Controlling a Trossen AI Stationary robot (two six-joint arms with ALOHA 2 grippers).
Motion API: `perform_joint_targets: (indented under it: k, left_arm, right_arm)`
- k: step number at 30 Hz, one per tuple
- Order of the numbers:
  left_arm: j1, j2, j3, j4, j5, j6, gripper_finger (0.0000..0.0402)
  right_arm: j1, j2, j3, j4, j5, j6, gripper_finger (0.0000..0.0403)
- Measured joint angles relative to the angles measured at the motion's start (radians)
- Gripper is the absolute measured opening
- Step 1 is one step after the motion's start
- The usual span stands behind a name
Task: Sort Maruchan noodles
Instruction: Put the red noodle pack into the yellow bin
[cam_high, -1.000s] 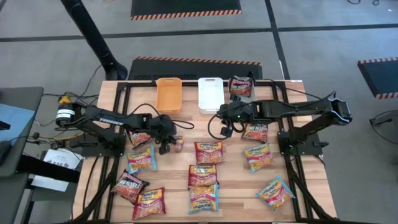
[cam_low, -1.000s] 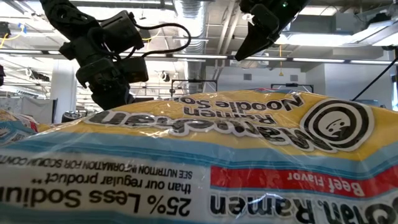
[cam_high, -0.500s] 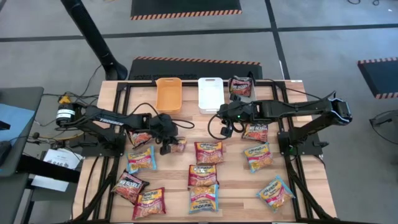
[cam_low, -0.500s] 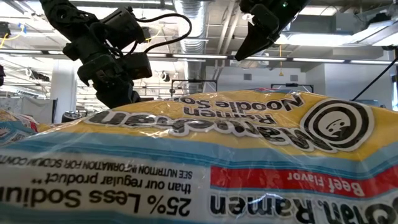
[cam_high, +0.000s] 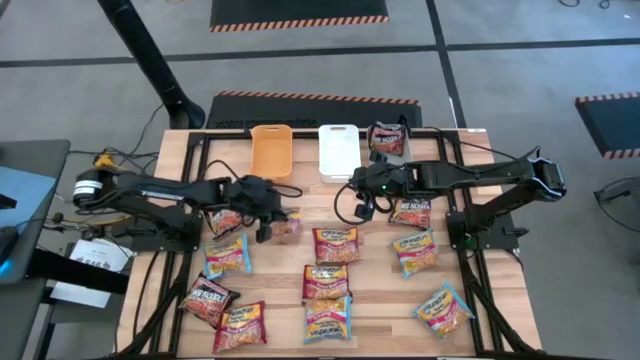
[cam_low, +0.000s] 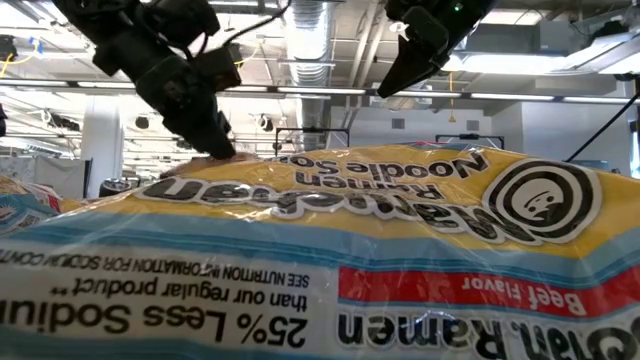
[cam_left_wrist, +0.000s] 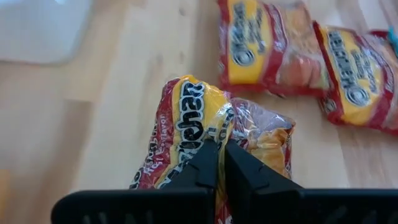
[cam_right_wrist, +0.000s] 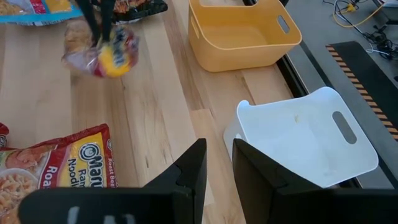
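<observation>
Your left gripper (cam_high: 281, 222) is clenched on a crumpled orange-yellow and red plastic ramen packet (cam_left_wrist: 186, 134), pinching a fold of wrapper between both fingers. The packet hangs at the left-centre of the wooden slatted table (cam_high: 380, 300), nearer you than the small orange plastic bin (cam_high: 271, 149) at the far edge. Your right gripper (cam_high: 361, 207) waits at table centre beside the white plastic bin (cam_high: 338, 150), fingers slightly apart and holding nothing.

Judgement: the step in hand is the carry to a bin. The pinch takes wrapper only, not the noodle block, so the packet may swing or slip. Move it smoothly, without sharp turns, and keep it high enough to clear the bin's near wall. Bring it fully over the bin's opening before you let go, so it does not catch on the rim.

About a dozen flat square packets (cam_high: 335, 245) remain spread across the near half of the table; one maroon-red packet (cam_high: 388, 138) sits at the far edge.
</observation>
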Motion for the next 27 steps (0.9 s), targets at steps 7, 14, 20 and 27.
perform_joint_targets:
  k: [7,14,20,27]
  left_arm:
    - [0.038,-0.115,0.001,-0.01,-0.162,0.09,0.0]
    - [0.112,-0.205,0.001,0.058,-0.344,0.256,0.0]
    - [0.249,-0.217,0.001,0.177,-0.373,0.44,0.0]
    - [0.432,-0.181,0.002,0.268,-0.358,0.597,0.0]
  right_arm:
    - [0.0,0.0,0.0,0.002,0.0,0.0,0.0103]
    - [-0.002,0.001,0.0,0.007,0.0,0.0,0.0103]
    - [-0.002,0.001,0.0,0.011,0.0,0.0,0.0103]
    - [-0.002,0.001,0.0,0.015,0.0,-0.001,0.0103]
